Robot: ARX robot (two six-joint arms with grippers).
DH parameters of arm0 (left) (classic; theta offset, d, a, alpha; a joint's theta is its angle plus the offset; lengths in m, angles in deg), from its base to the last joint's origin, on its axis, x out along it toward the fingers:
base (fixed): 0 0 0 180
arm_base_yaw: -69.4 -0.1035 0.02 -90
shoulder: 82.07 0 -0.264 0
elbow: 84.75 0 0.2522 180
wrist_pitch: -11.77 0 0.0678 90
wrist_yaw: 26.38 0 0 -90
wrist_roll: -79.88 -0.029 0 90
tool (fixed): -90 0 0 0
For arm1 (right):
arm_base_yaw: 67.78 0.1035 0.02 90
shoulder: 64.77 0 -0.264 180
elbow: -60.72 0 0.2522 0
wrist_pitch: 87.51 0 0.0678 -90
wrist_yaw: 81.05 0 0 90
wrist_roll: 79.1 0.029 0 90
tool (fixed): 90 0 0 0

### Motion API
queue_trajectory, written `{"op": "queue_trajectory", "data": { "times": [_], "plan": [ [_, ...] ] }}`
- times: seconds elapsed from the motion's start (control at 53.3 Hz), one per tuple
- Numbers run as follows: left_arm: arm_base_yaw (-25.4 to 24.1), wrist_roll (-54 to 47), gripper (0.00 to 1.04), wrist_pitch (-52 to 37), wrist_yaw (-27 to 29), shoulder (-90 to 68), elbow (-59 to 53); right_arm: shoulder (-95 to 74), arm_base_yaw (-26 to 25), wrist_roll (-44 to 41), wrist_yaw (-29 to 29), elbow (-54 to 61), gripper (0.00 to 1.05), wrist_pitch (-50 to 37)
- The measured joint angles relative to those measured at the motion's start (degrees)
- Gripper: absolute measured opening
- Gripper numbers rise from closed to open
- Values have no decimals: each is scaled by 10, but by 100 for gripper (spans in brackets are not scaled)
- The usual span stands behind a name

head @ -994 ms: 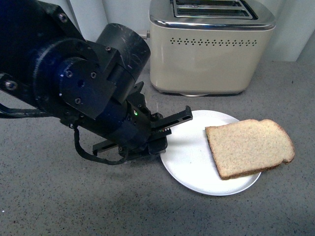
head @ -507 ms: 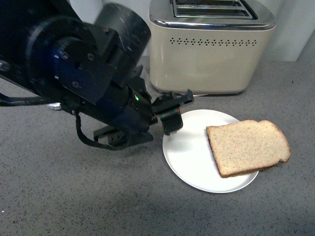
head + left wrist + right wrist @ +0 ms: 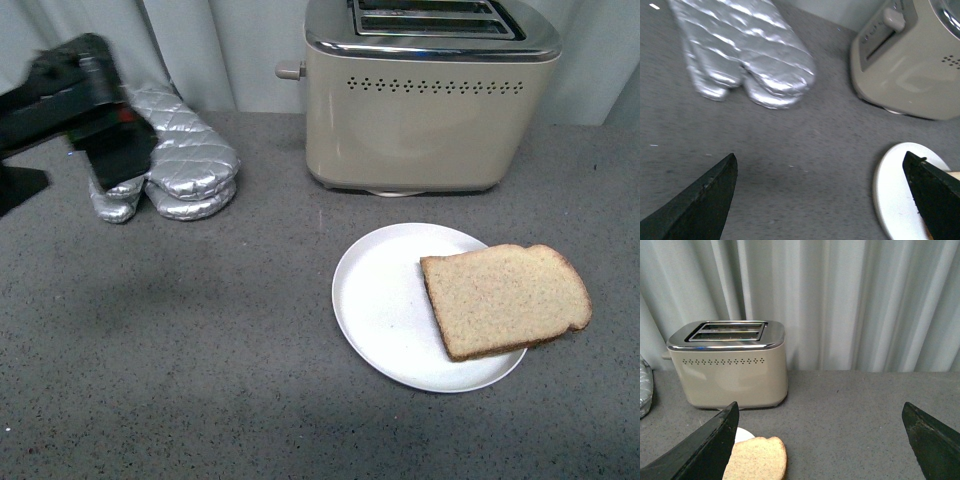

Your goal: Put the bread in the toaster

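The bread (image 3: 505, 298) is a light-brown slice lying flat on the right side of a white plate (image 3: 385, 300), its crust hanging over the rim. Behind the plate stands the beige toaster (image 3: 430, 100) with a chrome top and two empty slots. My left gripper (image 3: 105, 150) is open at the far left, blurred, over the oven mitts and well away from the plate. In the left wrist view the left gripper (image 3: 819, 155) holds nothing above bare counter. The right gripper (image 3: 820, 403) is open and empty, facing the toaster (image 3: 730, 370), with the bread (image 3: 757, 457) by its one finger.
Silver quilted oven mitts (image 3: 180, 165) lie at the back left, to the left of the toaster's lever knob (image 3: 290, 71). A pale curtain (image 3: 850, 300) hangs behind the counter. The grey speckled counter (image 3: 200, 380) runs across the front.
My left arm has drawn back from beside the plate to the far left, uncovering the oven mitts. The bread and plate lie almost where they were.
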Motion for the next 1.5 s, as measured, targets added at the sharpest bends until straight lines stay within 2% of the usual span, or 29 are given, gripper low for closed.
{"op": "queue_trajectory", "data": {
  "times": [0.094, 0.169, 0.263, 0.319, 0.563, 0.694, 0.769, 0.844, 1.145, 1.501],
  "plan": [
    [-13, -27, 98, 3, 43, 95, -67, 0, 0, 0, 0, 0, 95, 0],
    [-14, -50, 98, 26, 111, 157, -102, 0, 0, 0, 0, 0, 95, 0],
    [-37, -167, 78, -226, 53, 144, -184, 0, 0, 0, 0, 0, 95, 0],
    [-50, -213, 64, -291, 37, 173, -201, 0, 0, 0, 0, 0, 95, 0],
    [-83, -247, 27, -232, 8, 276, -231, 0, 0, 0, 0, 0, 95, 0],
    [-100, -250, 3, -178, -8, 344, -243, 0, 0, 0, 0, 0, 95, 0],
    [-140, -255, 4, -134, -58, 395, -247, 0, 0, 0, 0, 0, 95, 0],
    [-154, -255, 4, -109, -60, 423, -247, 0, 0, 0, 0, 0, 95, 0],
    [-156, -255, 4, 9, -63, 553, -247, 0, 0, 0, 0, 0, 95, 0],
    [-156, -255, 4, 94, -63, 640, -247, 0, 0, 0, 0, 0, 95, 0]
  ]
}}
